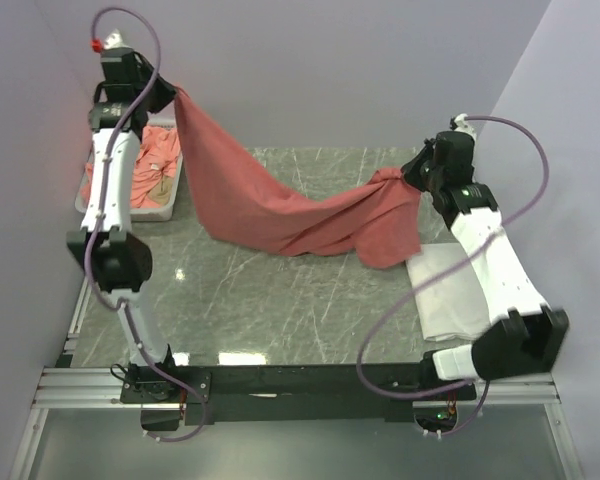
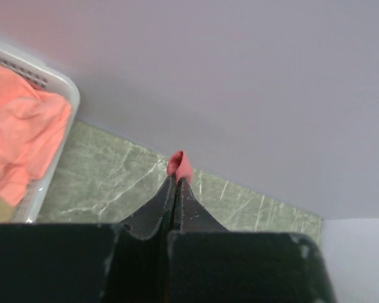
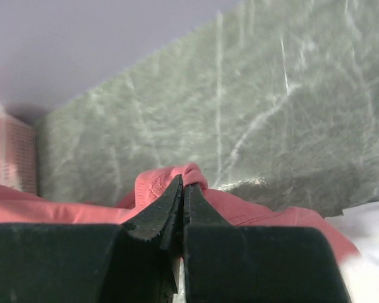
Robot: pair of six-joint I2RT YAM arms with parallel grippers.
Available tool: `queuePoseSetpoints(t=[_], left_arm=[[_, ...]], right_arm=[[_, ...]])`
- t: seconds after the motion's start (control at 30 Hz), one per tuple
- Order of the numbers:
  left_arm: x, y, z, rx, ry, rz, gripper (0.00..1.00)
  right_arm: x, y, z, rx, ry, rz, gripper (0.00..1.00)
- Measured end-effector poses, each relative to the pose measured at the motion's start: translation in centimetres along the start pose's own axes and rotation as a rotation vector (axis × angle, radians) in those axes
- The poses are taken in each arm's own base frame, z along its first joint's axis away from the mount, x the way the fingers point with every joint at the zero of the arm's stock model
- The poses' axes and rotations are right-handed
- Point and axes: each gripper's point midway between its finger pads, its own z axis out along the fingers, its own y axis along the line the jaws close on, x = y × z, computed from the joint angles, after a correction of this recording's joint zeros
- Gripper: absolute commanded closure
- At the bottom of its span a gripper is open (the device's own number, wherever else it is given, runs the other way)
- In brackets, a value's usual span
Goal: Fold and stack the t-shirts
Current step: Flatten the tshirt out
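A coral-red t-shirt (image 1: pixel 270 205) hangs stretched between both arms above the marble table, its middle sagging onto the surface. My left gripper (image 1: pixel 170 92) is raised high at the back left and is shut on one corner; a pinch of red cloth (image 2: pixel 179 165) pokes out past the left gripper (image 2: pixel 177 180). My right gripper (image 1: pixel 410 172) is lower, at the right, shut on the other end, where bunched cloth (image 3: pixel 177 178) wraps the right gripper (image 3: pixel 185 184). More salmon-pink t-shirts (image 1: pixel 152 165) lie in the tray. A white folded garment (image 1: pixel 450 295) lies flat under the right arm.
The white plastic tray (image 1: pixel 130 211) stands at the back left beside the left arm, also seen as a tray (image 2: pixel 68 95) in the left wrist view. Lilac walls close in the table at the back and both sides. The marble table (image 1: pixel 280 310) runs to a metal frame at the front.
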Motion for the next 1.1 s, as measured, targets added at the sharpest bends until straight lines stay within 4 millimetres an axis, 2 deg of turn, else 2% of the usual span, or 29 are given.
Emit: queuePoseSetpoints(t=[0.07, 0.1, 0.17, 0.23, 0.27, 0.33, 0.4, 0.43, 0.47, 0.53, 0.57, 0.67, 0.73, 0.83, 0.93, 1.0, 1.1], left_arm=[[2.1, 1.2, 3.4, -0.004, 0.049, -0.012, 0.97], [3.5, 2.1, 5.0, -0.012, 0.081, -0.018, 0.92], [7.0, 4.3, 8.2, -0.032, 0.161, -0.041, 0.92], [10.4, 6.4, 10.4, -0.059, 0.234, -0.06, 0.86], [11.8, 7.3, 11.1, -0.073, 0.265, -0.067, 0.85], [14.1, 8.6, 11.9, -0.091, 0.316, -0.083, 0.62], [14.8, 8.9, 11.9, -0.092, 0.337, -0.091, 0.46], [14.7, 8.7, 11.7, -0.084, 0.336, -0.093, 0.44], [14.6, 8.5, 11.4, -0.08, 0.333, -0.092, 0.43], [14.5, 8.5, 9.9, -0.096, 0.327, -0.082, 0.4], [14.6, 8.6, 8.5, -0.12, 0.328, -0.076, 0.41], [14.9, 9.1, 4.2, -0.195, 0.306, -0.062, 0.46], [15.6, 9.3, 0.8, -0.233, 0.285, -0.056, 0.48], [18.1, 10.0, -4.7, -0.282, 0.262, -0.061, 0.5], [22.2, 12.0, -8.8, -0.33, 0.282, -0.071, 0.5], [25.0, 14.4, -10.1, -0.392, 0.322, -0.071, 0.48], [28.6, 17.6, -11.0, -0.474, 0.386, -0.066, 0.47]], right_arm=[[1.6, -1.8, 3.3, 0.04, 0.064, 0.026, 1.0], [2.4, -2.5, 4.6, 0.055, 0.093, 0.038, 1.0], [5.2, -4.8, 7.9, 0.094, 0.18, 0.075, 1.0], [8.1, -6.8, 10.0, 0.123, 0.266, 0.117, 1.0], [9.4, -7.7, 10.9, 0.139, 0.306, 0.135, 1.0], [11.0, -8.8, 11.9, 0.156, 0.35, 0.163, 0.99], [11.8, -9.3, 12.4, 0.162, 0.373, 0.18, 0.93], [12.0, -9.2, 12.5, 0.159, 0.379, 0.184, 0.89], [12.0, -9.1, 12.5, 0.155, 0.383, 0.188, 0.79], [11.9, -8.9, 12.6, 0.144, 0.379, 0.188, 0.62], [11.8, -8.9, 12.6, 0.141, 0.376, 0.184, 0.5], [11.6, -9.1, 12.3, 0.154, 0.369, 0.167, 0.39], [11.1, -9.4, 11.9, 0.17, 0.35, 0.146, 0.39], [10.4, -9.9, 10.4, 0.2, 0.317, 0.125, 0.39], [10.2, -10.8, 8.6, 0.238, 0.286, 0.107, 0.39], [10.6, -11.6, 7.4, 0.266, 0.276, 0.1, 0.39], [11.9, -12.7, 6.0, 0.297, 0.282, 0.095, 0.39]])
